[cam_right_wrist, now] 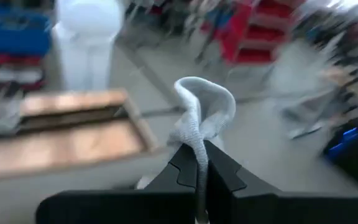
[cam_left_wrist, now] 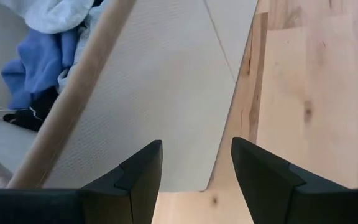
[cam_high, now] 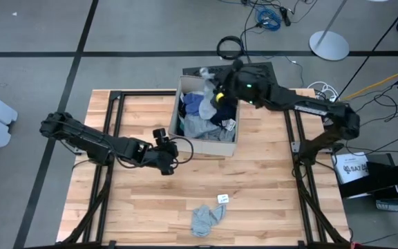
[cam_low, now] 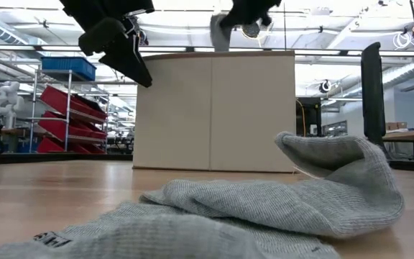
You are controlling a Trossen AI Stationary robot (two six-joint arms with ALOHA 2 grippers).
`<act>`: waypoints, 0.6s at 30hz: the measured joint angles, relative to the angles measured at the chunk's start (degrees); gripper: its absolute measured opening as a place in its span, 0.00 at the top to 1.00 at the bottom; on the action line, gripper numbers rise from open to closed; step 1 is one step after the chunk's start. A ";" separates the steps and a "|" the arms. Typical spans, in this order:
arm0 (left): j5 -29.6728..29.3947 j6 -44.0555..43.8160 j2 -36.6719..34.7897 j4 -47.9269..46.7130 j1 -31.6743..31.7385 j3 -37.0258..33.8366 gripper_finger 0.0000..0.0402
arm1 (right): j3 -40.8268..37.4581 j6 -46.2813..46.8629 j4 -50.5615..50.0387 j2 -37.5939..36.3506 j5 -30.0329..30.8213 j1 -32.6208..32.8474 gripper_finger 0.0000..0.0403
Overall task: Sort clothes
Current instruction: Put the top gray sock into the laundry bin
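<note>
A small pale grey knit sock (cam_right_wrist: 204, 115) hangs pinched in the closed right gripper (cam_right_wrist: 196, 163) above the beige fabric box (cam_high: 206, 146), at twelve o'clock on the table. Held by one thin fold, it could slip. The left gripper (cam_left_wrist: 194, 171) hovers open and empty at the box's seven o'clock corner.

One beige box (cam_high: 206, 146) (heaped with clothes (cam_high: 202, 114)); one grey garment (cam_high: 206, 218) on the table; two grippers.

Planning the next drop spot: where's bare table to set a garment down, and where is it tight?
Free: bare wood between the beige box and the grey sock, and the table's right side by the right arm's base. Tight: inside the box, piled with clothes, and its front-left corner, where the open left claw hovers. Right claw holds a pale sock over the box.
</note>
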 joint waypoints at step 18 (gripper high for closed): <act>0.15 -0.33 0.00 0.07 0.00 0.02 0.49 | 0.01 4.13 -5.46 24.88 -7.28 -1.19 1.00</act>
